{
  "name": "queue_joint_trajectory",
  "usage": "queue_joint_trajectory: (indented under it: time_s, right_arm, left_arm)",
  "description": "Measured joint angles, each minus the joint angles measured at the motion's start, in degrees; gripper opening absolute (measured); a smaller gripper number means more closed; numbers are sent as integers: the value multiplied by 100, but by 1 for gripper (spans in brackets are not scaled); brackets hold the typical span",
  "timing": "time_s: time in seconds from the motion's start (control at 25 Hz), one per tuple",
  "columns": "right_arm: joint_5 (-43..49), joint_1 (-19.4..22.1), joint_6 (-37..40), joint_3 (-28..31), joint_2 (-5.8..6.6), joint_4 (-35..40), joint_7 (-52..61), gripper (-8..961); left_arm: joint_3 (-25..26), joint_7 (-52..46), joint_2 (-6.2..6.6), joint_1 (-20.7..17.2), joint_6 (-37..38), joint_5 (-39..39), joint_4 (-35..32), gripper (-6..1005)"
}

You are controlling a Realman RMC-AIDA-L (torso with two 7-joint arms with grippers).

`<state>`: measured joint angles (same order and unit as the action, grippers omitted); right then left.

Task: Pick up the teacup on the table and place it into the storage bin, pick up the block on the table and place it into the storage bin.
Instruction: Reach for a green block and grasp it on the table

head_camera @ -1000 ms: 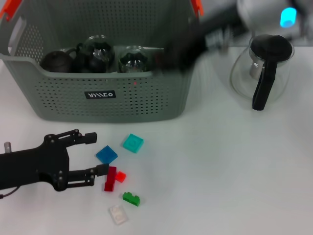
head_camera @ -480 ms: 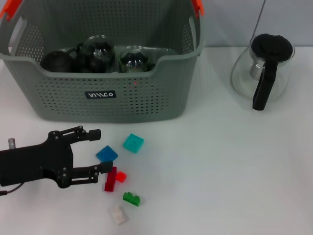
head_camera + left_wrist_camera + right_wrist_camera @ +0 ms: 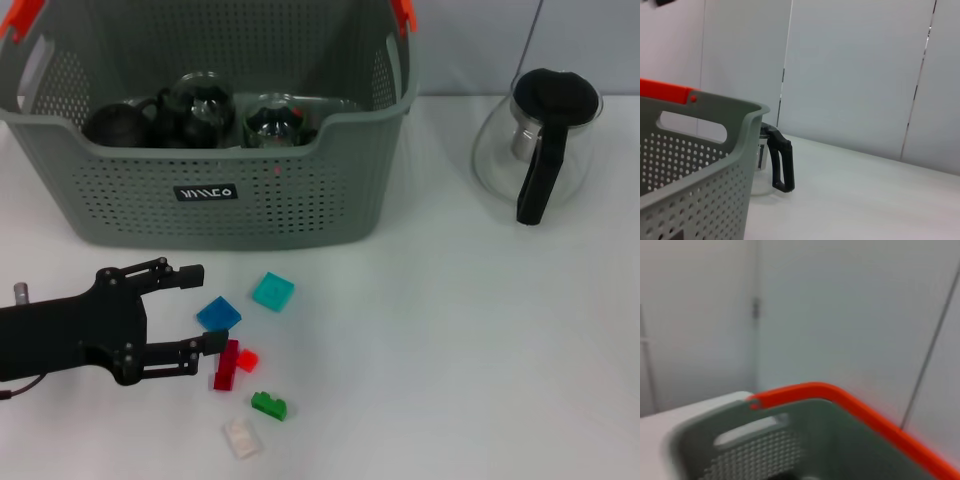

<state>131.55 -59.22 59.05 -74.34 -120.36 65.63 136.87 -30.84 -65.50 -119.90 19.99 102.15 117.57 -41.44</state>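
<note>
The grey-green storage bin (image 3: 215, 190) stands at the back left and also fills the near side of the left wrist view, storage bin (image 3: 695, 170). Inside it lie a dark pot (image 3: 115, 125) and two rounded glass teacups (image 3: 203, 103). Several small blocks lie in front of it. My left gripper (image 3: 203, 308) is low at the front left and open, and the blue block (image 3: 218, 314) lies below and just beyond its fingertips. A dark red block (image 3: 227, 364) lies just past the nearer finger. My right gripper is out of view; its wrist camera sees the bin's orange-red handle (image 3: 840, 401).
A teal block (image 3: 272, 291), a small bright red block (image 3: 247, 360), a green block (image 3: 268, 405) and a white block (image 3: 241, 437) lie near the blue one. A glass pot with a black handle (image 3: 540, 150) stands at the back right.
The right arm, which blurred across the bin's right corner a second ago, has left the head view. My left gripper has barely moved.
</note>
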Motion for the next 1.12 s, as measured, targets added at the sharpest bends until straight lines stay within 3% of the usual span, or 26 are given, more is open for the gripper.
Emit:
queue_joint_trajectory:
  time_s: [0.28,0.52,0.72,1.12]
  right_arm:
    - [-948,1491,2429,43,22,1928,-553,662]
    - [-742,1950,4003,-227,20,2035,-888,903]
    - [-337,1953,3752,-1111,-8,1413,-825,919]
    - [-301,1394,1515,-3213,-62,-179,-709,891]
  left_arm:
    - [-3,31,10,-48,6,34,-11,830]
    - [-2,37,19,-47,-43,43,-9,830]
    - [-3,37,19,-38,-52,46,-20,829]
    - [-1,38,28,-90,-64,145,-38,829]
